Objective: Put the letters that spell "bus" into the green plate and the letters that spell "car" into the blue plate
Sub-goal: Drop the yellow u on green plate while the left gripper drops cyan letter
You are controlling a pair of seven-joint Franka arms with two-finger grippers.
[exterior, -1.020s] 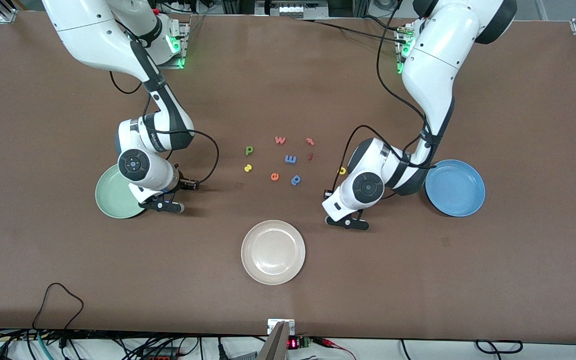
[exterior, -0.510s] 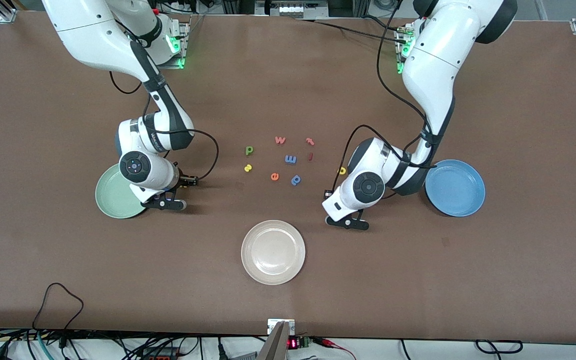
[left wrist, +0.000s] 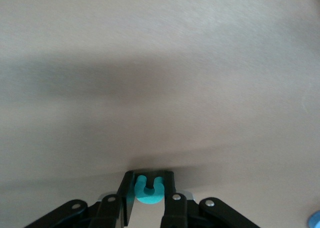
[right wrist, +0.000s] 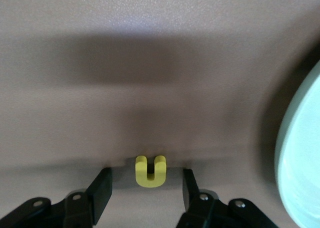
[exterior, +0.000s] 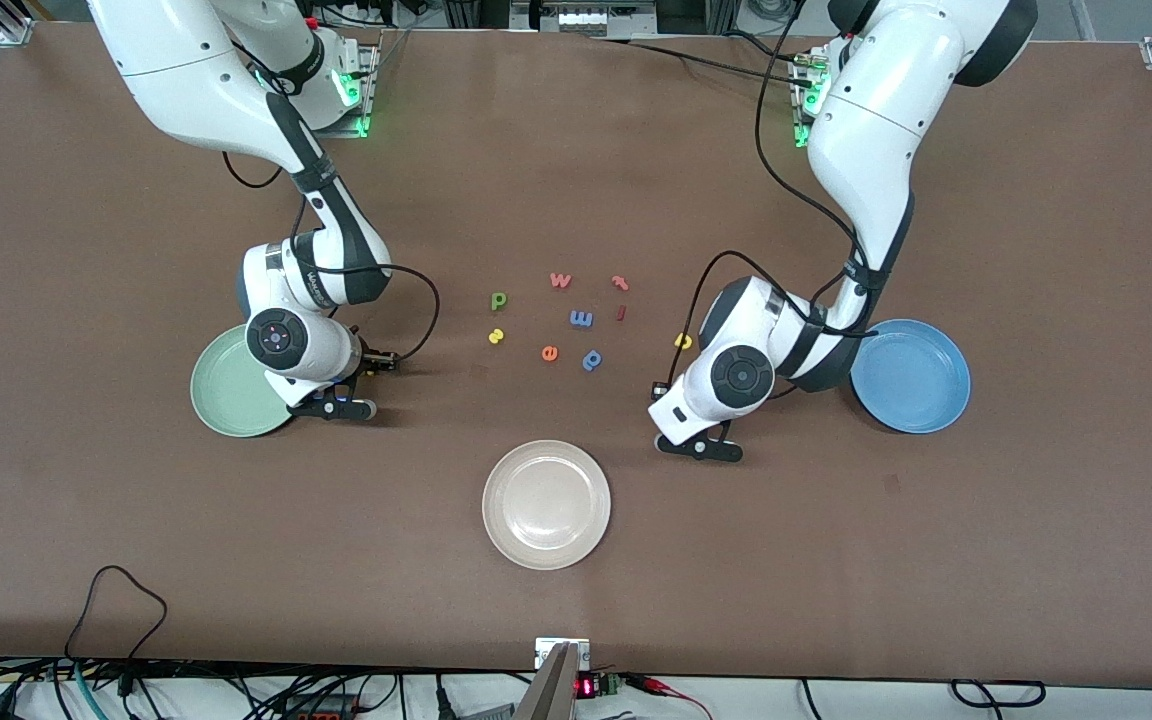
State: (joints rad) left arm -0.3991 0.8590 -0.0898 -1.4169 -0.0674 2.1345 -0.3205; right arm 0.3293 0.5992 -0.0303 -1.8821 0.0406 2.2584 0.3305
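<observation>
The teal "c" (left wrist: 149, 189) sits clamped between the fingers of the left gripper (left wrist: 149, 200), low over bare table (exterior: 836, 560). That arm comes from the base at the left arm's end, bends down at the elbow and folds its wrist low beside the blue plate (exterior: 911, 375), which lies toward the left arm's end of the table. In the front view the wrist housing hides the letter.

The yellow "u" (right wrist: 150, 170) lies flat on the table between the fingers (right wrist: 100, 190) of the right gripper (right wrist: 145, 190), whose jaws stand apart on either side of it without touching it. The right arm slopes down from its base and curls its wrist over the edge of the green plate (exterior: 226, 395), at the right arm's end; the plate's pale rim shows at the side of the right wrist view.

Between the two arms lies the loose cluster: the dark green "p" shape (exterior: 499, 299), the yellow "s" (exterior: 496, 336) just nearer the camera than it, an orange "w" (exterior: 561, 280), a blue "m" (exterior: 582, 318), an orange "e" (exterior: 549, 352), a blue "p" (exterior: 592, 359), a red "r" (exterior: 620, 283) and a red "i" (exterior: 621, 313). The yellow "a" (exterior: 683, 341) lies close by the left arm's wrist. The cream-white plate (exterior: 546, 505) sits nearest the camera, well apart from the letters.
</observation>
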